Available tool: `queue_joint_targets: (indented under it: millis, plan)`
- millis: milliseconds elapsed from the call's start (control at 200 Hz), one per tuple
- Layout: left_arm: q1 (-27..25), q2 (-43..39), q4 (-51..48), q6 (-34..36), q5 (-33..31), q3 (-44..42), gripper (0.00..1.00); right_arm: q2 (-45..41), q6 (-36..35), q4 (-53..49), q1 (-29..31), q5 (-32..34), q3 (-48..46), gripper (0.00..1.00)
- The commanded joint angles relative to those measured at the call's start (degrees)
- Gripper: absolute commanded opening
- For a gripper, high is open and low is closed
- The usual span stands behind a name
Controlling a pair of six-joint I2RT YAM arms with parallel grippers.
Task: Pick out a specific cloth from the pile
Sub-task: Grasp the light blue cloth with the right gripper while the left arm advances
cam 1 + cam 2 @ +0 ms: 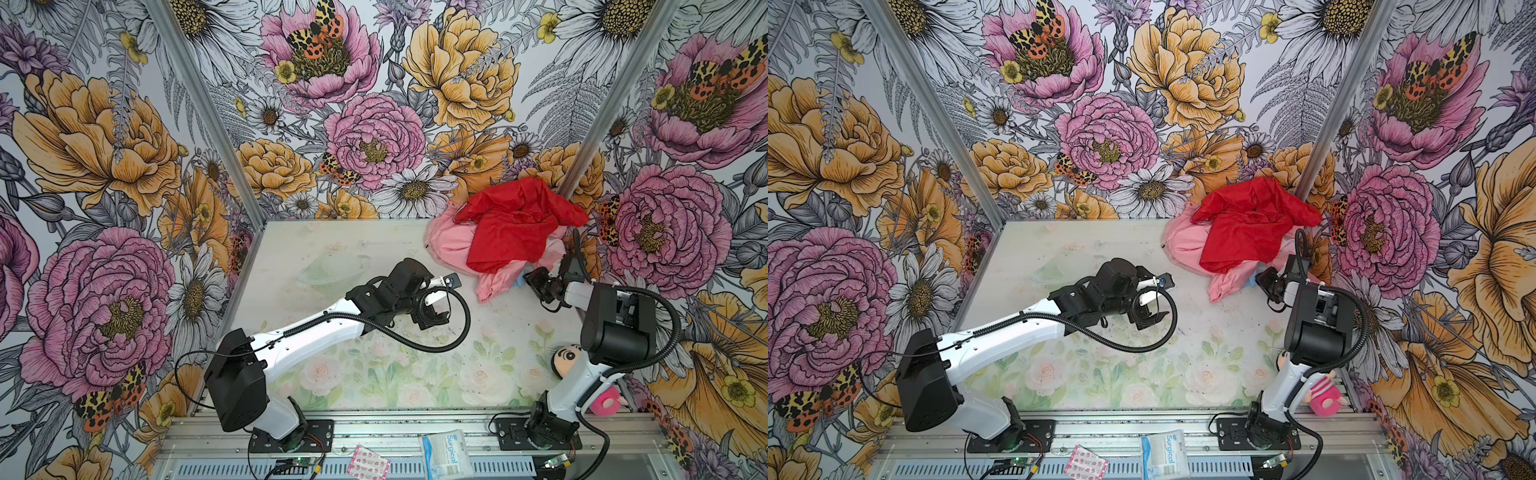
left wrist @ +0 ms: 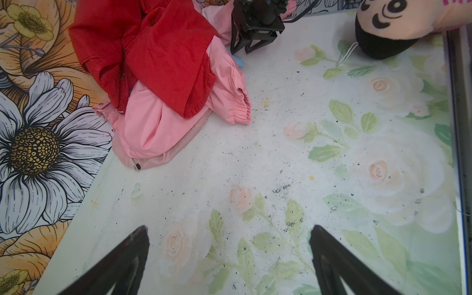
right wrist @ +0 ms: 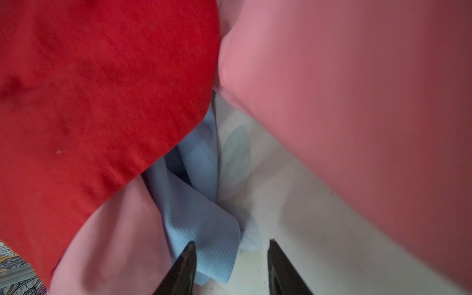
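Note:
The pile sits in the back right corner: a bright red garment (image 1: 511, 224) draped over a larger pink one (image 1: 453, 245). Only a small blue corner of the cloth (image 3: 204, 229) shows, poking out from under both at the pile's near edge; in a top view it is a sliver (image 1: 519, 282). My right gripper (image 3: 232, 241) is low at that edge, its jaws partly apart around the blue corner, one finger touching it and a gap at the other. My left gripper (image 2: 229, 226) hovers wide open over bare table (image 2: 255, 153), left of the pile and holding nothing.
A plush doll (image 1: 567, 361) lies at the right edge beside my right arm's base. A surgical packet (image 1: 446, 453) and a plaster pack (image 1: 368, 459) lie on the front rail. Flowered walls close in the back and sides, right behind the pile.

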Motion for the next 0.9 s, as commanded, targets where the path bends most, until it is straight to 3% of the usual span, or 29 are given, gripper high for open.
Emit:
queue_joint_targets:
  millis: [0, 656, 771, 871, 896]
  plan:
    - [-0.3, -1.2, 1.4, 0.2, -1.1, -0.2, 0.99, 1.3, 2.5, 4.1, -0.3, -1.6, 0.3, 0.45]
    - [-0.3, -0.5, 1.6, 0.6, -2.9, -0.6, 0.99, 6.7, 6.0, 7.2, 2.2, -2.4, 1.5, 0.36]
    - [-0.4, -0.6, 1.6, 0.7, -3.1, -0.6, 0.99, 6.7, 6.0, 7.1, 2.4, -1.1, 1.1, 0.23]
    - [-0.6, -0.7, 1.6, 1.0, -3.7, -0.6, 0.99, 6.1, 6.0, 7.1, 2.4, -1.0, 0.9, 0.01]
    - [-0.7, -0.8, 1.5, 1.0, -3.8, -0.6, 0.99, 5.8, 6.0, 7.2, 2.4, -1.2, 0.8, 0.00]
